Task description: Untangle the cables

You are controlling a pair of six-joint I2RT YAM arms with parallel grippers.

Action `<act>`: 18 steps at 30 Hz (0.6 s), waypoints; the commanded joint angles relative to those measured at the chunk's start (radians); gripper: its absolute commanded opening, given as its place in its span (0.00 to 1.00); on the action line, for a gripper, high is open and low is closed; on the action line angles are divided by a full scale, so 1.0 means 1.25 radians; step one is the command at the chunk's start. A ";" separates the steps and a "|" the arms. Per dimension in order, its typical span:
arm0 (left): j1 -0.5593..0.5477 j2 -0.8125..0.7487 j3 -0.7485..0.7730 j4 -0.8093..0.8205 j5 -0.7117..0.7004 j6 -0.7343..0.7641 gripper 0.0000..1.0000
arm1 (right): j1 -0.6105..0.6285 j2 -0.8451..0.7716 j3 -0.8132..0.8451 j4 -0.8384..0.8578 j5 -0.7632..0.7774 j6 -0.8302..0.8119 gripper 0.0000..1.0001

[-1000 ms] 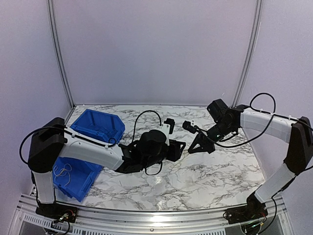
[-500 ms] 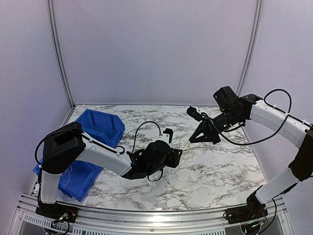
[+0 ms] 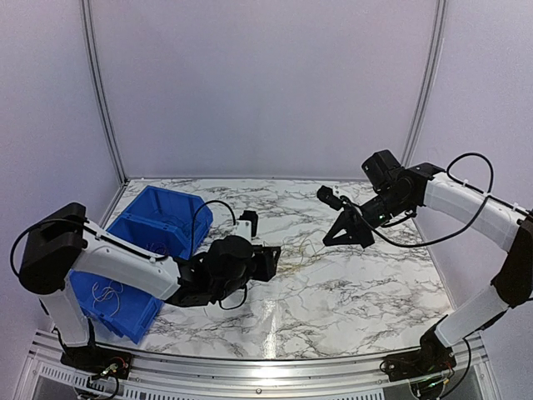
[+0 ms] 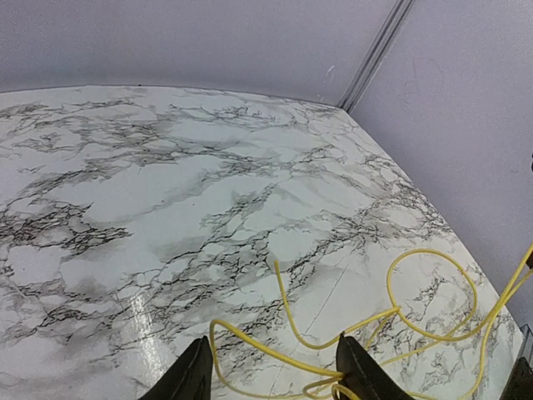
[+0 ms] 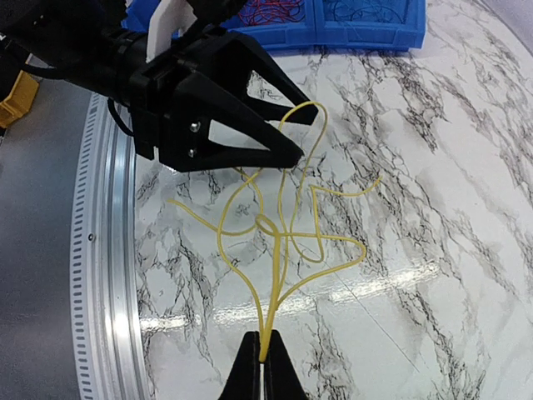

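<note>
A thin yellow cable (image 5: 265, 225) hangs in loose crossed loops above the marble table (image 3: 366, 292). My right gripper (image 5: 266, 358) is shut on the gathered strands, a little above the table at centre right (image 3: 329, 240). The left gripper (image 5: 306, 133) faces it with fingers apart, open, and one loop curls round the tip of its upper finger. In the left wrist view the yellow cable (image 4: 295, 324) runs across the gap between the left gripper's (image 4: 275, 379) fingers and touches the right finger (image 4: 358, 375). In the top view the cable between the two grippers barely shows.
Two blue bins (image 3: 162, 212) (image 3: 117, 304) stand at the left, behind and beside the left arm, with thin wires (image 3: 104, 292) inside. The right wrist view shows red and blue wires in the blue bins (image 5: 366, 21). A metal rail (image 5: 108, 250) borders the near table edge.
The right gripper has lifted up with the cable in it. The left gripper has pulled back to the left, toward the bins, so the loops now span a wider gap.
</note>
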 commanded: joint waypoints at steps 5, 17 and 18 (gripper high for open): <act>0.044 -0.060 -0.099 -0.088 -0.101 -0.072 0.52 | 0.004 -0.039 0.086 -0.078 -0.017 -0.018 0.00; 0.040 -0.149 -0.090 -0.049 -0.022 0.064 0.53 | -0.003 -0.095 0.135 -0.063 0.078 0.015 0.00; 0.031 -0.163 -0.091 -0.037 -0.025 0.077 0.53 | -0.003 -0.090 0.126 -0.057 0.080 0.018 0.00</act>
